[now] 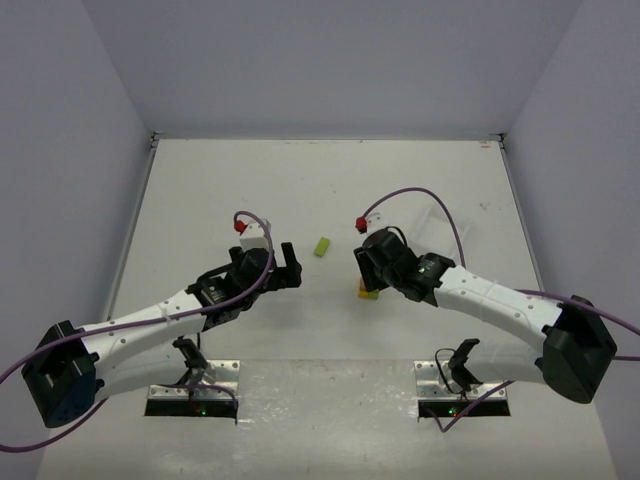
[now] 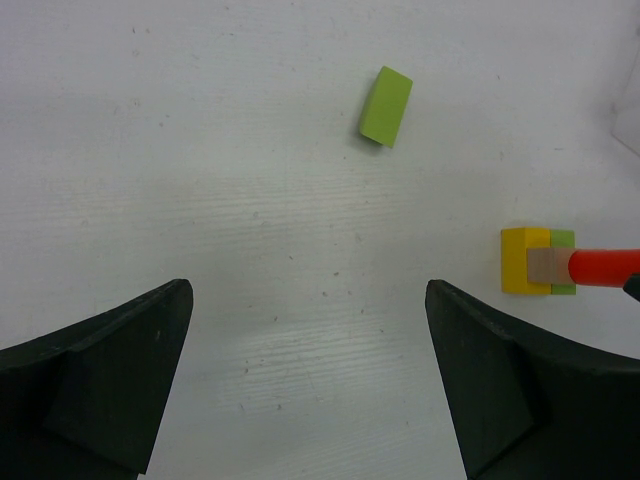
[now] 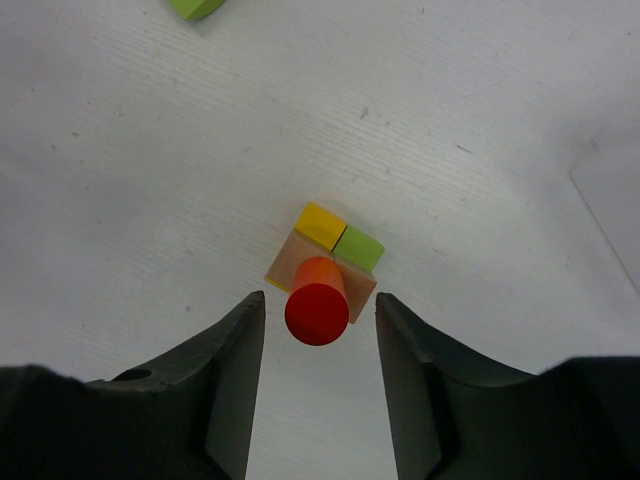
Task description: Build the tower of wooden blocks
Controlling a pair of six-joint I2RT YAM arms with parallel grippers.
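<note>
Wooden tower (image 3: pixel 322 270): on white table (image 3: pixel 120 200); red-orange cylinder (image 3: pixel 317 310) upright on tan slab (image 3: pixel 288 266) over yellow cube (image 3: pixel 320 224) and lime cube (image 3: pixel 359 247).
Right claw (image 3: pixel 320 305): jaws apart, flanking the cylinder, not touching it.
Left claw (image 2: pixel 308 288): jaws wide apart, empty.
Handling: likely light, stiff and tippy; grip loose lime green block (image 2: pixel 386 104) by its long flat sides.

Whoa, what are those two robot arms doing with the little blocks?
They are building a small tower. It has a yellow block and a green block at the bottom, a tan block across them, and a red-orange cylinder standing on top. The right gripper sits around that cylinder with its jaws apart, a gap on each side. The left gripper hangs open over the table. One loose lime green block lies nearby, not yet stacked.
</note>
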